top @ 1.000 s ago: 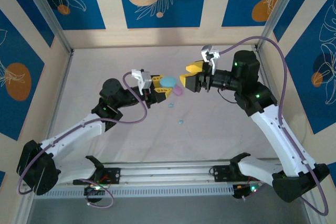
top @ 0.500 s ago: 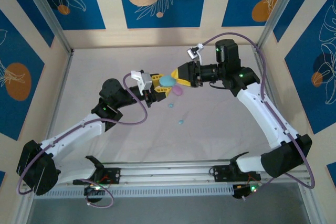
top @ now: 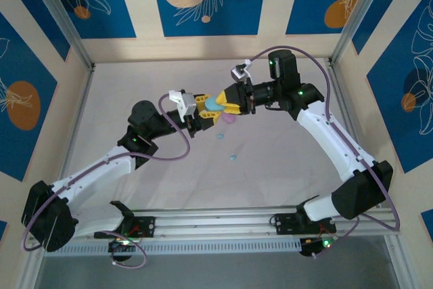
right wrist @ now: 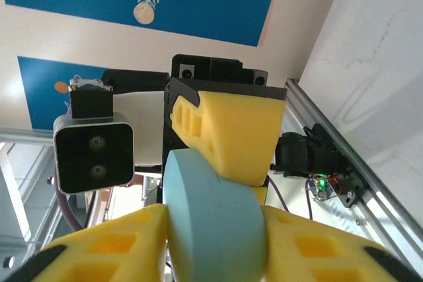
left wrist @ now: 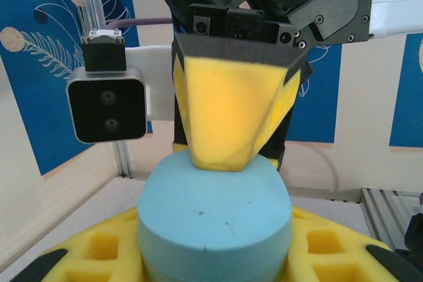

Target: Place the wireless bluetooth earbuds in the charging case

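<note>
Above the middle of the bench (top: 135, 79), the light blue case (top: 215, 104) hangs in the air between the two arms. The left pincer (top: 205, 110) is closed on it, its yellow foam pads against the case's two sides. The right pincer (top: 227, 102) comes in from the opposite side, and its wrist view shows the case wedged between its own pads with no gap to be seen, so it too looks closed on the case.

The case is a smooth, rounded pebble of matte plastic with a flat face and soft edges. A faint seam shows near its rim in the left wrist view, and I cannot tell that the lid is open at all. It should be light and stiff, but the curved rim is likely to squirt out of soft foam, so a hold across the broad sides seems safer than one on the edge.

Down on the bench, the first earbud (top: 220, 136) lies just in front of a pink case (top: 230, 118), and the second earbud (top: 233, 157) sits nearer the arm bases, well apart from both cases. Both are pale blue specks — far smaller than either case and too small to make out their shape.

I would expect them to be nearly weightless, hard and slick. They would be prone to skitter or flip when a wide foam pad lands beside them — best pinched from straight above, with the pad tips across the thickest part of the body.
</note>
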